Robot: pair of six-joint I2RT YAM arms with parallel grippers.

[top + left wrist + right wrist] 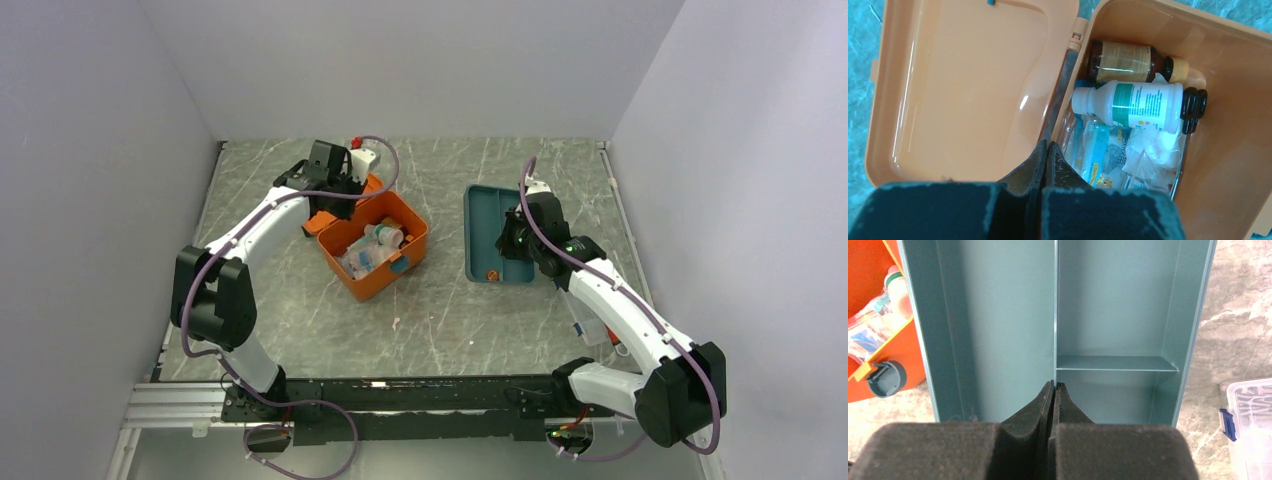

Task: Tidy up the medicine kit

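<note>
The orange medicine kit (348, 268) stands open at the left middle of the table, its lid (963, 90) laid back. Inside lie a brown bottle (1128, 62), a white bottle (1128, 105), black-handled scissors (1193, 107) and plastic packets (1108, 155). My left gripper (330, 205) is at the hinge line, its jaws shut (1047, 145) on the kit's rear wall rim. The flat teal divided tray (485, 205) lies to the right of the kit. My right gripper (508, 243) is shut (1054, 385) on the tray's middle divider (1055, 315).
A clear plastic box with a blue clip (1248, 430) lies on the table right of the tray, under my right arm (590, 325). A white part of my left arm shows behind the kit. A small orange piece (491, 274) sits at the tray's near end. The kit's teal latch (885, 379) faces the tray.
</note>
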